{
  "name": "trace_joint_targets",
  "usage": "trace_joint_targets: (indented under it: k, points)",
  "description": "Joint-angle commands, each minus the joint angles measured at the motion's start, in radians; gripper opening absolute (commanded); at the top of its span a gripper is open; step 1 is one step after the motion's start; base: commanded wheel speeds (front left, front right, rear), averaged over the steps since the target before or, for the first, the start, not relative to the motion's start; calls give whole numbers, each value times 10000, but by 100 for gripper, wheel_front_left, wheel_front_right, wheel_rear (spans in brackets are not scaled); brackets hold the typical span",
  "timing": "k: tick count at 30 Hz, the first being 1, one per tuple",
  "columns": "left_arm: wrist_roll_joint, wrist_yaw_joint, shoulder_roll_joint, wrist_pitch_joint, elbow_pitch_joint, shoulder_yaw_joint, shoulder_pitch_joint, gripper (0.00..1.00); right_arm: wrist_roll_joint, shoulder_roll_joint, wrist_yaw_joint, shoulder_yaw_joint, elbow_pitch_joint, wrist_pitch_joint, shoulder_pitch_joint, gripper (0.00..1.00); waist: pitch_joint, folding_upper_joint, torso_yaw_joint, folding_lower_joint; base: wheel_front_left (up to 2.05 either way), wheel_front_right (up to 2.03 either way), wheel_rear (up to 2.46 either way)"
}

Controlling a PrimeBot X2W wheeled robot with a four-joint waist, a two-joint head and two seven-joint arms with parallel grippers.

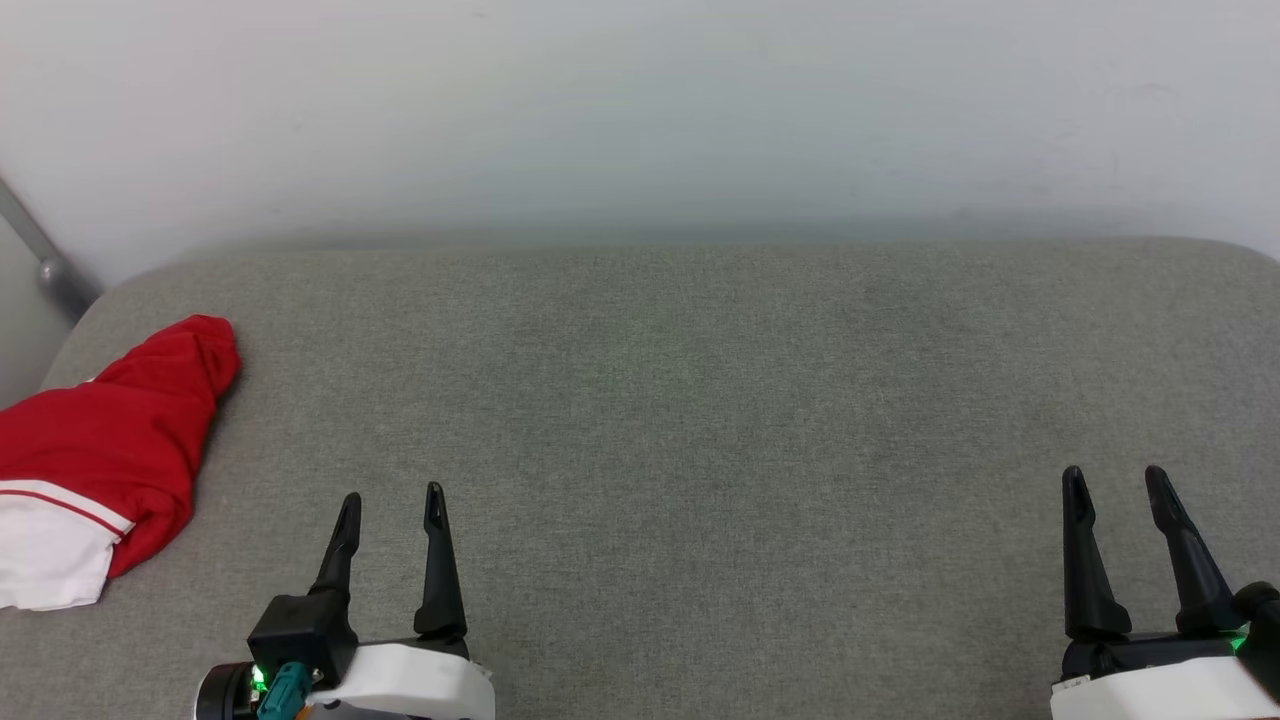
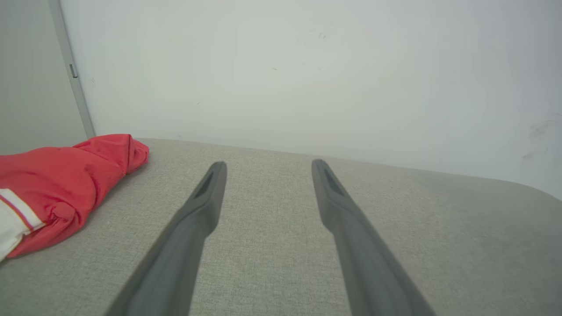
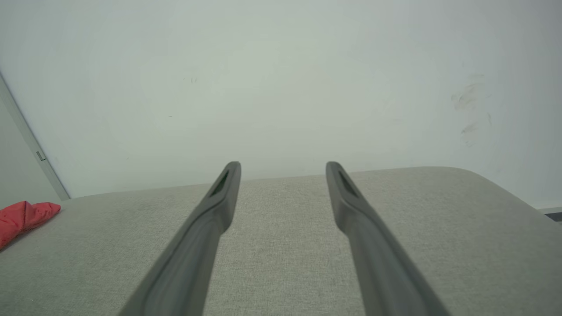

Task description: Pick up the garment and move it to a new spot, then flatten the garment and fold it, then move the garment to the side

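The garment (image 1: 120,430) is bright red with a white panel edged by a thin red stripe. The surface (image 1: 700,450) is mottled grey. The left end effector (image 1: 392,495) and right end effector (image 1: 1115,475) are black.

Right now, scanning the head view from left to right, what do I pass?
garment, bunched at the left edge → left gripper, open and empty → right gripper, open and empty

Red garment (image 1: 120,440) bunched in heap at left edge of grey fabric surface (image 1: 700,420), white striped sleeve panel showing.
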Motion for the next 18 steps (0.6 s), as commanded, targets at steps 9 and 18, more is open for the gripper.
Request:
trace_joint_targets:
  k: [9,18]
  points:
    - [614,-246,-115,-239,36,157,186,100,-583,0,-3,45,-188,-248,160,100,-9,0,15,0,0,0,0]
    - [840,-416,-155,-395,-1,253,270,100,-996,2,-3,50,-255,-399,272,100,-1,0,29,0,0,0,0]
